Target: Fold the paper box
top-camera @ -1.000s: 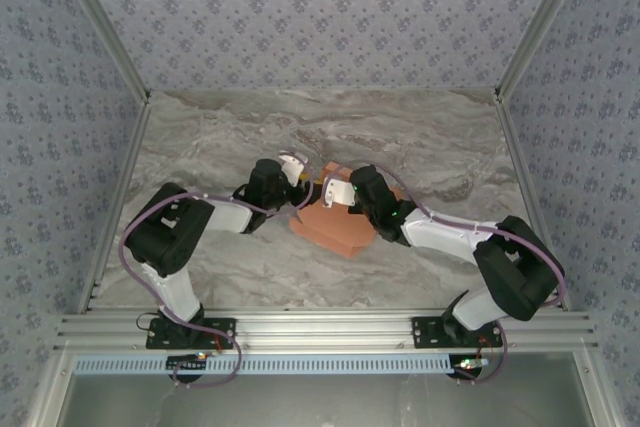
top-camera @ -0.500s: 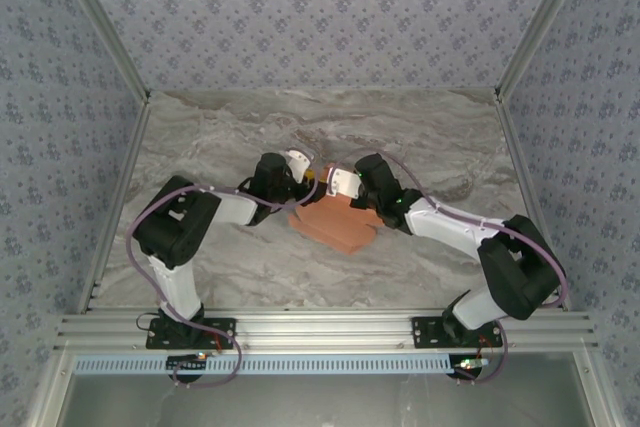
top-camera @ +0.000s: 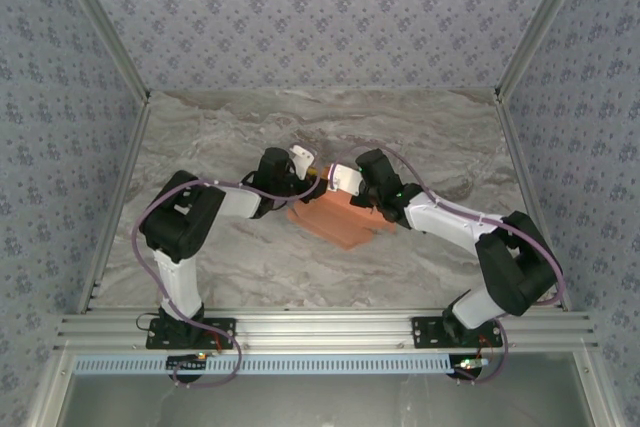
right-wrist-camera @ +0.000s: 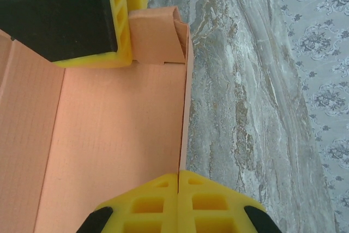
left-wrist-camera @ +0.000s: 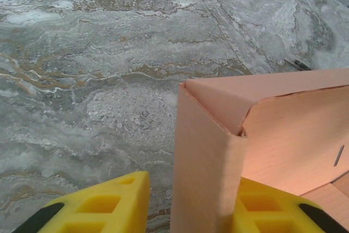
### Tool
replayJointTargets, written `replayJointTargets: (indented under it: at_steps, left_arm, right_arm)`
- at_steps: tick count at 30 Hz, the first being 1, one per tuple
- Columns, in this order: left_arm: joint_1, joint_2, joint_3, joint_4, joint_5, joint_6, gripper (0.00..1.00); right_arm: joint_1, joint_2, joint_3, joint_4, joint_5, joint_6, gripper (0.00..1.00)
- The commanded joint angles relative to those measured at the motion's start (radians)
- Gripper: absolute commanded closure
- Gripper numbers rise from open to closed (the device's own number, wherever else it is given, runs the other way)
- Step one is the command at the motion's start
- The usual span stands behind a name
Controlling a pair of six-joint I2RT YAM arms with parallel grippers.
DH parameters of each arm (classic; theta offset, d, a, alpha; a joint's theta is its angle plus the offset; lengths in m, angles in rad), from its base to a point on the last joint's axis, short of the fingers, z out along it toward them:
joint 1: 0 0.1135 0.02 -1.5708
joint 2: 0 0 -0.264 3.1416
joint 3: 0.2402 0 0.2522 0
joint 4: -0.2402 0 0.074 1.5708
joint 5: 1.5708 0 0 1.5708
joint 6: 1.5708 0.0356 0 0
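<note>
at the near edge of the bench (top-camera: 260, 272) there's an aluminium rail (top-camera: 320, 328) with both arm bases bolted to it. the bench top is grey marble-look stuff with pale and brownish veins running across it. the left arm (top-camera: 185, 232) and right arm (top-camera: 505, 262) both reach inward and meet around the middle, right at the paper box (top-camera: 340, 222). it's salmon-orange card, sitting on the bench about mid-depth, a touch right of centre, partly folded with walls standing up.

left jaws: closing. in the left wrist view the yellow fingers (left-wrist-camera: 101, 208) straddle an upright corner wall of the box. one finger is on the inside, close against the card as far as i can tell. the other is outside, with a strip of bench showing between it and the wall.

right jaws: clenched on the paper box. in the right wrist view the two yellow fingers (right-wrist-camera: 147, 205) meet with the thin edge of a standing side wall pinched between them. same view shows the flat floor panel stretching away, a small notched tab folded in at the far corner, and a finger of the left jaws just beside that tab.

past the box the marble runs on to the back wall (top-camera: 320, 17). three sides are blue-grey wallpaper with a little floral print, with aluminium posts (top-camera: 100, 22) in the corners.
</note>
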Motion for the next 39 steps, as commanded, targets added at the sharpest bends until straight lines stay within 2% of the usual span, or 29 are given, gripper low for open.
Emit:
replayJointTargets:
  at_steps: [1, 5, 11, 17, 24, 30, 34, 39]
  left_arm:
    - [0.002, 0.011, 0.027, -0.027, 0.02, -0.003, 0.71]
    - [0.004, 0.012, 0.031, -0.034, 0.022, -0.002, 0.78]
    - [0.001, 0.004, 0.036, -0.046, 0.011, 0.002, 0.82]
    - [-0.001, -0.012, 0.047, -0.102, -0.075, 0.005, 0.85]
    - [-0.024, -0.042, 0.067, -0.195, -0.245, 0.001, 0.86]
    - [-0.034, -0.078, 0.06, -0.231, -0.412, -0.088, 0.88]
    - [-0.058, -0.108, 0.059, -0.257, -0.546, -0.146, 0.88]
    - [-0.098, -0.1, 0.094, -0.326, -0.703, -0.139, 0.89]
  right_arm:
    - [-0.003, 0.015, 0.029, -0.028, -0.015, 0.021, 1.0]
    - [-0.004, 0.017, 0.031, -0.027, -0.013, 0.023, 1.0]
    - [-0.003, 0.016, 0.036, -0.025, -0.008, 0.029, 1.0]
    - [-0.001, 0.012, 0.036, -0.021, -0.009, 0.04, 1.0]
    - [0.008, 0.01, 0.037, -0.016, -0.013, 0.052, 1.0]
    - [0.019, 0.01, 0.036, -0.02, -0.015, 0.06, 1.0]
    - [0.031, 0.009, 0.033, -0.025, -0.016, 0.065, 1.0]
    - [0.042, 0.004, 0.027, -0.027, -0.027, 0.072, 1.0]
